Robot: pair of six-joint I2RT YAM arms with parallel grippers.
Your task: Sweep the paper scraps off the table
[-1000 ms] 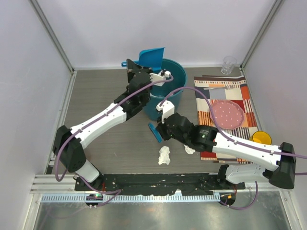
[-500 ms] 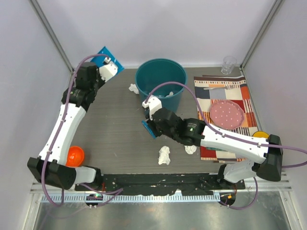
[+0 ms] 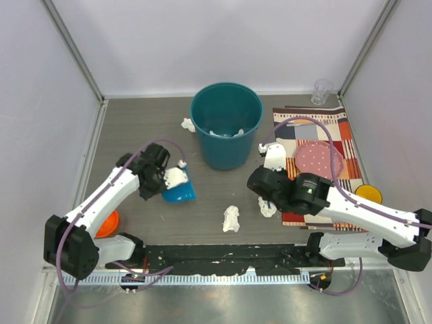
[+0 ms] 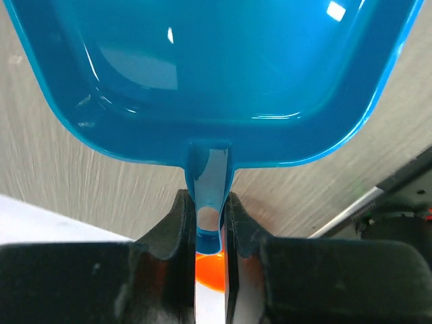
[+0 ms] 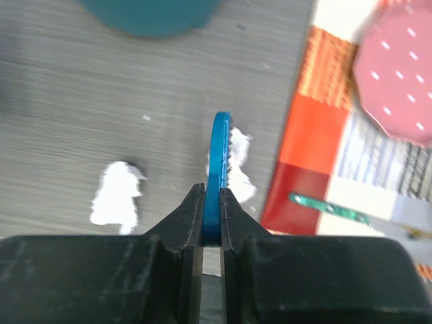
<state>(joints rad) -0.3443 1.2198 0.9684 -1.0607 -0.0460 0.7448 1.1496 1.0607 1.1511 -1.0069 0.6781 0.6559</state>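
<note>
My left gripper [image 3: 175,182] is shut on the handle of a blue dustpan [image 3: 179,192], which is held low over the table [image 3: 142,135] at the front left. In the left wrist view the jaws [image 4: 209,216] clamp the handle, with the pan [image 4: 216,74] ahead of them. My right gripper [image 3: 265,198] is shut on a blue brush [image 5: 219,152] whose bristles are above one paper scrap [image 5: 239,169] next to the placemat. A second scrap [image 5: 118,196] lies to its left. From above the scraps lie front centre [image 3: 231,218], by the placemat [image 3: 268,210] and left of the bin [image 3: 188,124].
A teal bin [image 3: 226,125] with white paper inside stands at the back centre. A striped placemat [image 3: 337,135] on the right holds a pink plate [image 3: 320,158] and cutlery. An orange bowl [image 3: 106,223] sits front left, a yellow one [image 3: 368,194] right, and a glass [image 3: 322,91] at the back right.
My left arm swung the dustpan from the bin, past the back left corner, down over the front left table. My right arm carried the brush right, above the scrap by the placemat.
</note>
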